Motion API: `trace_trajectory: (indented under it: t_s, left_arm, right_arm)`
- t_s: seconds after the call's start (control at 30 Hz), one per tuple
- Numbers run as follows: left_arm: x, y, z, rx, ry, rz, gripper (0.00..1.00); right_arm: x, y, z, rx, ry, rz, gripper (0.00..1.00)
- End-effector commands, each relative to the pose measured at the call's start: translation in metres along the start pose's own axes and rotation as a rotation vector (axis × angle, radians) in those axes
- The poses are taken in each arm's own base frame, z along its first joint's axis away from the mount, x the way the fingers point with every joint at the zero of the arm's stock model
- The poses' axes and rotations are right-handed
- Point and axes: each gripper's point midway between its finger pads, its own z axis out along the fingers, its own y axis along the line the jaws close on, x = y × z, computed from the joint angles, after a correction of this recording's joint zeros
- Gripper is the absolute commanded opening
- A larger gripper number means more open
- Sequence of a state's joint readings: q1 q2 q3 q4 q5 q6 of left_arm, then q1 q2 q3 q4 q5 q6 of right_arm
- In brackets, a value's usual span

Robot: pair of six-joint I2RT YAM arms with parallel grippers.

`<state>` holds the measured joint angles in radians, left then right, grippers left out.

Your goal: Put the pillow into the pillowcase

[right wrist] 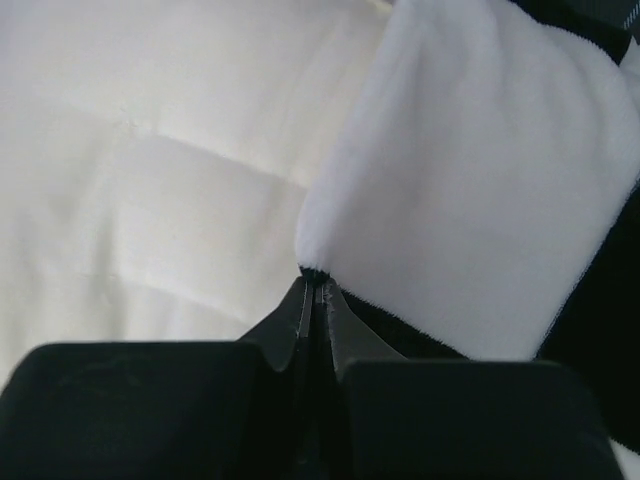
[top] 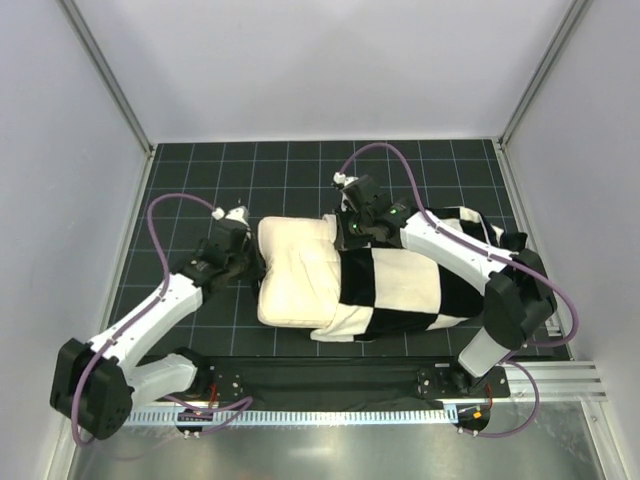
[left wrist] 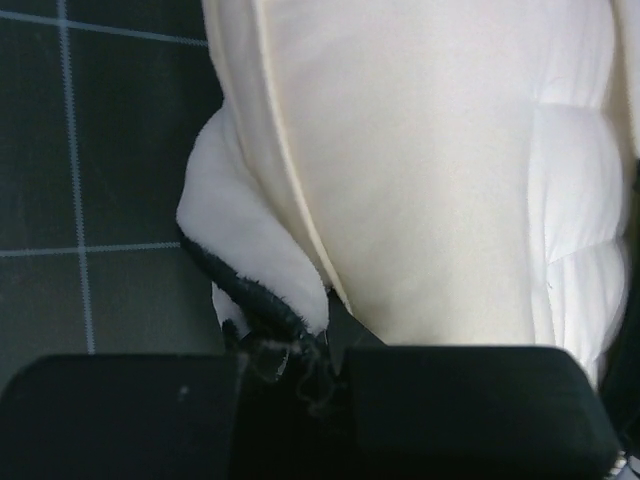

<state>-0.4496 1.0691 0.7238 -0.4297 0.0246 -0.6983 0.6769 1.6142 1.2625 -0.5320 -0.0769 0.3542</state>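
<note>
The cream pillow (top: pixel 295 275) lies in the middle of the mat. Its right half is inside the black-and-white checked pillowcase (top: pixel 400 285); its left half is bare. My left gripper (top: pixel 243 262) is at the pillow's left end. In the left wrist view it (left wrist: pixel 295 350) is shut on a plush white and black pillowcase edge (left wrist: pixel 240 240) beside the pillow (left wrist: pixel 430 180). My right gripper (top: pixel 347 238) is at the far edge of the case opening. In the right wrist view it (right wrist: pixel 318 285) is shut on the pillowcase hem (right wrist: pixel 470 190) over the pillow (right wrist: pixel 150 170).
A black mat with a white grid (top: pixel 300 170) covers the table. White walls with metal posts close the left, back and right sides. A metal rail (top: pixel 400 410) runs along the near edge by the arm bases.
</note>
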Motion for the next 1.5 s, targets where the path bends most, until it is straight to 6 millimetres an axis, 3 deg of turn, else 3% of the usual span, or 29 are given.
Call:
trace_trajectory:
  t_s: [0.0, 0.13, 0.23, 0.3, 0.43, 0.6, 0.63, 0.7, 0.73, 0.8, 0.83, 0.9, 0.97, 1.13, 1.17, 1.2, 1.23, 1.27, 1.3, 1.37, 1.4, 1.47]
  left_arm:
    - [-0.021, -0.046, 0.005, 0.07, -0.092, 0.073, 0.0]
    - [-0.012, -0.075, 0.022, 0.059, -0.092, 0.101, 0.0]
    - [-0.014, -0.088, 0.037, 0.07, -0.115, 0.059, 0.0]
    - [-0.021, -0.093, 0.044, 0.077, -0.147, 0.027, 0.0]
    - [-0.04, -0.121, 0.048, 0.153, -0.222, -0.039, 0.0]
    - [-0.053, -0.167, 0.035, 0.243, -0.277, -0.035, 0.0]
    - [-0.056, -0.172, 0.029, 0.251, -0.297, -0.033, 0.0]
    - [-0.069, -0.178, 0.016, 0.268, -0.337, -0.041, 0.0]
    - [-0.078, -0.182, 0.006, 0.282, -0.366, -0.047, 0.0]
    - [-0.089, -0.183, -0.004, 0.277, -0.406, -0.037, 0.0]
    - [-0.095, -0.186, -0.01, 0.283, -0.422, -0.029, 0.0]
    - [-0.097, -0.187, -0.017, 0.298, -0.428, -0.029, 0.0]
    - [-0.088, -0.182, -0.012, 0.289, -0.406, -0.034, 0.0]
    - [-0.061, -0.158, 0.017, 0.235, -0.354, -0.039, 0.0]
    - [-0.055, -0.148, 0.019, 0.217, -0.354, -0.032, 0.0]
    - [-0.057, -0.143, 0.016, 0.204, -0.371, -0.034, 0.0]
    - [-0.058, -0.138, 0.013, 0.196, -0.38, -0.03, 0.0]
    - [-0.056, -0.132, 0.012, 0.187, -0.382, -0.021, 0.0]
    - [-0.059, -0.125, 0.005, 0.184, -0.395, -0.031, 0.0]
    - [-0.051, -0.106, 0.006, 0.145, -0.368, -0.045, 0.0]
    - [-0.055, -0.097, 0.003, 0.137, -0.373, -0.069, 0.0]
    - [-0.047, -0.082, 0.004, 0.116, -0.328, -0.108, 0.0]
  right_arm:
    - [-0.058, 0.043, -0.036, -0.151, -0.171, -0.026, 0.04]
    - [-0.09, 0.093, -0.069, -0.338, -0.207, -0.018, 0.04]
    - [-0.097, 0.125, -0.083, -0.445, -0.209, -0.018, 0.04]
    - [-0.1, 0.136, -0.087, -0.48, -0.209, -0.01, 0.04]
    - [-0.111, 0.157, -0.098, -0.548, -0.229, 0.002, 0.04]
    - [-0.133, 0.172, -0.123, -0.592, -0.276, -0.003, 0.04]
    - [-0.148, 0.178, -0.139, -0.605, -0.321, -0.014, 0.04]
    - [-0.157, 0.179, -0.15, -0.594, -0.341, -0.016, 0.04]
    - [-0.172, 0.183, -0.171, -0.601, -0.388, -0.022, 0.04]
    - [-0.186, 0.183, -0.183, -0.594, -0.418, -0.017, 0.04]
    - [-0.199, 0.188, -0.206, -0.618, -0.468, -0.028, 0.04]
    - [-0.21, 0.187, -0.216, -0.626, -0.49, -0.018, 0.04]
    - [-0.212, 0.183, -0.213, -0.623, -0.486, -0.003, 0.04]
    - [-0.193, 0.167, -0.169, -0.615, -0.408, 0.034, 0.06]
    - [-0.19, 0.162, -0.165, -0.598, -0.405, 0.042, 0.15]
    - [-0.177, 0.151, -0.147, -0.563, -0.373, 0.046, 0.21]
    - [-0.176, 0.145, -0.156, -0.554, -0.396, 0.046, 0.24]
    - [-0.171, 0.139, -0.153, -0.538, -0.397, 0.046, 0.28]
    - [-0.156, 0.129, -0.138, -0.503, -0.368, 0.052, 0.42]
    - [-0.146, 0.12, -0.145, -0.476, -0.383, 0.045, 0.54]
    - [-0.134, 0.109, -0.131, -0.435, -0.359, 0.044, 0.61]
    - [-0.12, 0.102, -0.129, -0.411, -0.344, 0.039, 0.62]
